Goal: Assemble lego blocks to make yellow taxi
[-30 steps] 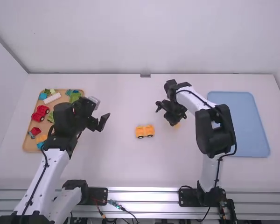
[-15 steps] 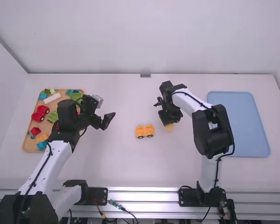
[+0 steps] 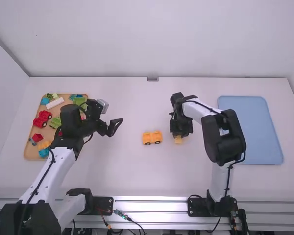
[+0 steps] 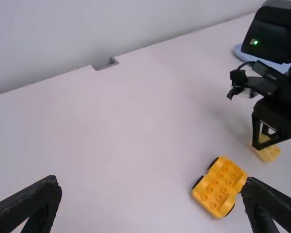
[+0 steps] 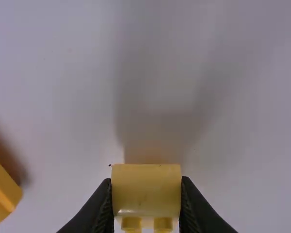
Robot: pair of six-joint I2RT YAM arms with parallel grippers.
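We have the right gripper (image 3: 178, 133) clenched on one yellow block (image 5: 145, 189), its fingers pressed to both sides. Our left gripper (image 3: 112, 128) is spread wide, with nothing between its fingers, left of the yellow wheeled base (image 3: 152, 138). We count one such base (studs up, by the way), mid-table, just left of the gripped block. At far left we see one wooden tray (image 3: 30, 150) with one white block (image 3: 54, 103) and assorted coloured pieces; our left arm hides part of it. One blue tray (image 3: 255, 132) lies right.
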